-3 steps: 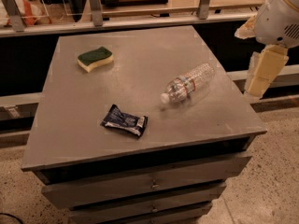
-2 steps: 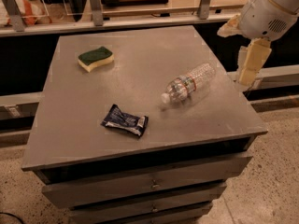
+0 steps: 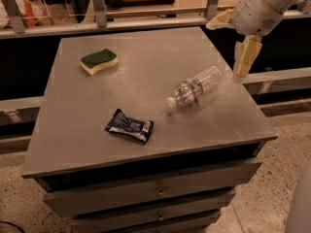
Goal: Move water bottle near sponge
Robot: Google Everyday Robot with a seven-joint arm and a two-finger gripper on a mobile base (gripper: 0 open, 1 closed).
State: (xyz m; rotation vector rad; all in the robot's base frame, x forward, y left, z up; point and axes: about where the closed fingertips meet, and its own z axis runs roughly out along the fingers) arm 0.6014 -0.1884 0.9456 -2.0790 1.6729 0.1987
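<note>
The water bottle (image 3: 195,88) lies on its side on the right part of the grey table top (image 3: 141,81), with its white cap pointing to the front left. The sponge (image 3: 98,61), green on top and yellow below, sits at the far left of the table, well apart from the bottle. My gripper (image 3: 224,51) hangs above the table's far right edge, just right of and above the bottle's base. It is open and empty, with one pale finger (image 3: 246,55) pointing down and the other pointing left.
A dark blue crinkled packet (image 3: 129,125) lies near the front of the table, left of the bottle. The table is a cabinet with drawers (image 3: 155,193) below. A rail with posts (image 3: 97,6) runs behind it.
My gripper has moved left and inward from beyond the table's right side to above its right edge, closer to the bottle. The bottle, sponge and packet have not moved.
</note>
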